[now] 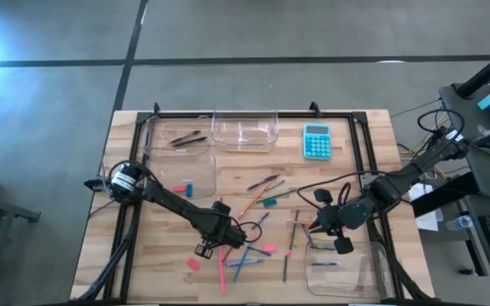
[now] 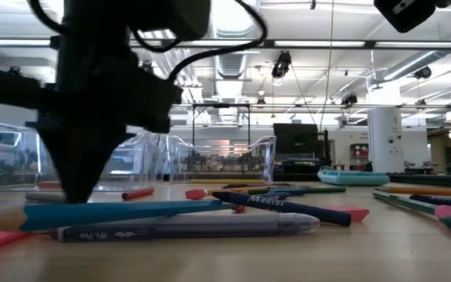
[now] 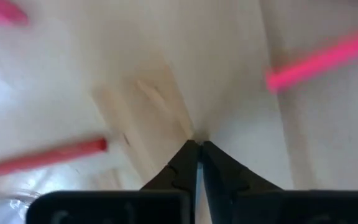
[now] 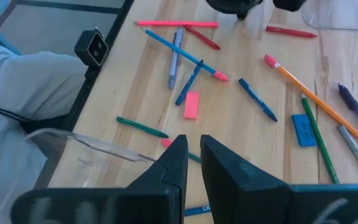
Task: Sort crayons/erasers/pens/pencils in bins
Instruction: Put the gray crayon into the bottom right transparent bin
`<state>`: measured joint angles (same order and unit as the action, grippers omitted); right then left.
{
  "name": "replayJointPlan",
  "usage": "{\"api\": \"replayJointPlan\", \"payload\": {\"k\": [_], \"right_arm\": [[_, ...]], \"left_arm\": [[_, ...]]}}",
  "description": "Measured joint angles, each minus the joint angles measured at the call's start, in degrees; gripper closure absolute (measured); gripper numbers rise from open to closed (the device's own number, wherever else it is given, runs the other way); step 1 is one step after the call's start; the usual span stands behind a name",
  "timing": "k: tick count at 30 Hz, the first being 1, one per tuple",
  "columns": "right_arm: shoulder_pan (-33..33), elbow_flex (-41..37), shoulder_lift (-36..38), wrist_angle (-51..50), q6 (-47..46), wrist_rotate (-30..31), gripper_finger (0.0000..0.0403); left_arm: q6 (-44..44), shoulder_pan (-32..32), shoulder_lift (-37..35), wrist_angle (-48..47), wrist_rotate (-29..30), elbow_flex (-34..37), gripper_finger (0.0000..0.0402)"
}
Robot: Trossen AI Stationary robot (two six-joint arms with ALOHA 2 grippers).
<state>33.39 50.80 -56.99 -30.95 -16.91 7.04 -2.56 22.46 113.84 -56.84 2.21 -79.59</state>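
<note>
Left gripper (image 1: 204, 247) is working the pick step, nose-down in the scatter of sticks on the near-left side of the calculator (image 1: 317, 141), well apart from it. In the left wrist view its fingers (image 3: 185, 163) are pressed together tip to tip over bare wood, with nothing visible between them; a red crayon (image 3: 45, 158) and a pink stick (image 3: 322, 60) are lying off to either side, untouched. So it's looking like a closed grab that caught nothing, though I can't rule out something thin hidden under the tips. Next move probably calls for reopening, re-centring over one item and coming down square across it. Right gripper (image 1: 317, 225) is hovering nearer the calculator, beside the near-right bin (image 1: 341, 270); its fingers (image 4: 173, 163) are showing only a narrow gap, nothing in it. Erasers are sitting loose on the table: a pink eraser (image 4: 191, 104) and a blue eraser (image 4: 302, 130) in the right wrist view. The far-left bin (image 1: 180, 136), left of the calculator, is holding a couple of dark pens.
</note>
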Motion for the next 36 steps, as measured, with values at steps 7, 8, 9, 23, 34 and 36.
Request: {"api": "replayJointPlan", "payload": {"k": [7,8,9,23,34,36], "right_arm": [[0.0,2.5,0.0,-2.4,0.0,-2.3,0.0364],[0.1,3.4,0.0,-3.6,-0.2,-3.0,0.0364],[0.4,4.5,0.0,-4.7,-0.2,-3.0,0.0364],[2.0,18.0,0.5,-11.8,5.5,-1.2,0.0364],[2.0,24.4,1.6,-16.9,7.1,5.3,0.0364],[2.0,24.5,1.8,-16.9,7.3,5.3,0.0364]], "left_arm": [[-1.6,0.4,-2.7,-1.7,1.3,-6.7,0.0401],[-1.9,0.4,-3.2,-1.8,1.4,-7.6,0.0401],[-2.1,0.4,-3.7,-1.9,1.8,-8.6,0.0401],[9.4,1.1,-10.0,33.5,3.2,-12.6,0.0401],[17.5,-2.4,0.4,67.9,-9.5,-12.6,0.0401],[16.3,-3.6,3.1,73.5,-11.4,-12.6,0.0401]]}}
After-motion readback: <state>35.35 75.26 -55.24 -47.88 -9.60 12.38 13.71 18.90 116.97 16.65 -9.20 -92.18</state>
